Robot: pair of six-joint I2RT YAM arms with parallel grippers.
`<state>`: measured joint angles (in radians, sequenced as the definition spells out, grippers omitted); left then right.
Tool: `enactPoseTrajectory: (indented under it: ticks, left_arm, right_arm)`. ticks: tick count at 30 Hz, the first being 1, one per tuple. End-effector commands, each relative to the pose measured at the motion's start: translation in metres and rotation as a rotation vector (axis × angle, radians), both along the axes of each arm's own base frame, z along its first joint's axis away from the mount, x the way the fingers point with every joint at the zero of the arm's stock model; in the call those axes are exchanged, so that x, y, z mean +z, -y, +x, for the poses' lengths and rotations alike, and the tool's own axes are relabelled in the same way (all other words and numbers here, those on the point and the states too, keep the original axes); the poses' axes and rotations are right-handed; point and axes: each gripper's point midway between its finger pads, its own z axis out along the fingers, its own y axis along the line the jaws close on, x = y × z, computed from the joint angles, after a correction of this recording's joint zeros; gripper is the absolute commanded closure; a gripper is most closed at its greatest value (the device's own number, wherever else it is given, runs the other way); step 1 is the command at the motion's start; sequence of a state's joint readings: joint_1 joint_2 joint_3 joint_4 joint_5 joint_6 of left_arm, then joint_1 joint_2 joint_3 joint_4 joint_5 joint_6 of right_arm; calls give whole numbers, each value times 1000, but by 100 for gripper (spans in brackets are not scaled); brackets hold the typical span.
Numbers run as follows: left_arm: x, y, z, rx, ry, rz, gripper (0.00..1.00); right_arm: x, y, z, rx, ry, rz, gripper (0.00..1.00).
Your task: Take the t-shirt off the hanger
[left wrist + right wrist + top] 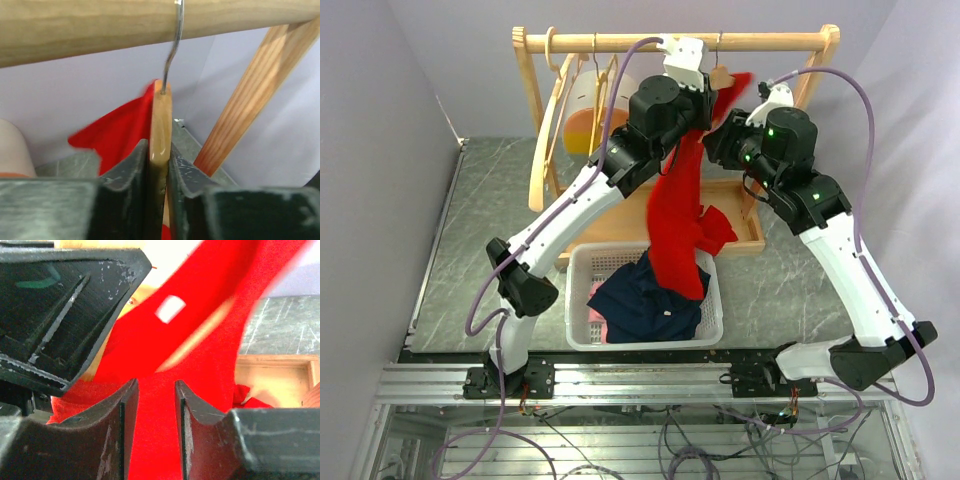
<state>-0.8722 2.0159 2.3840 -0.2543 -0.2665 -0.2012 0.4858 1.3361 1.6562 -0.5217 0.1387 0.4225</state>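
**Materials and shapes.** The t-shirt [678, 210] is soft red knit, bunched into a long narrow drape. It hangs from the hanger [161, 130] at the 12 o'clock end of the table [480, 220], and its lower end hangs past the 12 o'clock rim of the basket [578, 300], over the navy garment. The hanger is smooth, pale varnished wood, flat and seen edge-on in the left wrist view. Its thin steel hook [172, 50] loops over a round rail [100, 30] of grained wood. The basket is white slotted plastic, rectangular, and holds a crumpled navy garment [645, 300]. At 1 o'clock from the basket lies a shallow wooden tray [745, 240]. The table has a grey marbled finish.

**Arm pose.** The left arm rises from its base at 7 o'clock and stretches toward 1 o'clock, wrist raised to the rail. The left gripper [159, 150] is clenched on the hanger – both dark, scuffed fingers lie flat against its wooden faces just below the hook. The right arm reaches from 5 o'clock toward 11 o'clock, elbow bent. The right gripper [155, 385] stands partly apart with red fabric filling the gap – whether it pinches the cloth cannot be told.
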Motion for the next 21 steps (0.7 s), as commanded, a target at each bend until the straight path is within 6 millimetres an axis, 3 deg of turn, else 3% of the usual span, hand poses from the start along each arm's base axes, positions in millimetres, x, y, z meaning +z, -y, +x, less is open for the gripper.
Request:
enactPoseTrajectory:
  ticks: [1, 4, 10, 21]
  left_arm:
    - [22, -1, -4, -7, 69, -59, 79]
    - [28, -3, -6, -5, 90, -66, 93]
    - [40, -11, -6, 21, 155, -61, 93]
    - [103, -56, -20, 142, 360, -107, 93]
  right_arm:
    - [9, 5, -8, -3, 34, 5, 65]
    - [8, 7, -11, -7, 32, 3, 65]
    - [9, 15, -18, -25, 41, 1, 64]
    - [12, 24, -28, -37, 63, -11, 63]
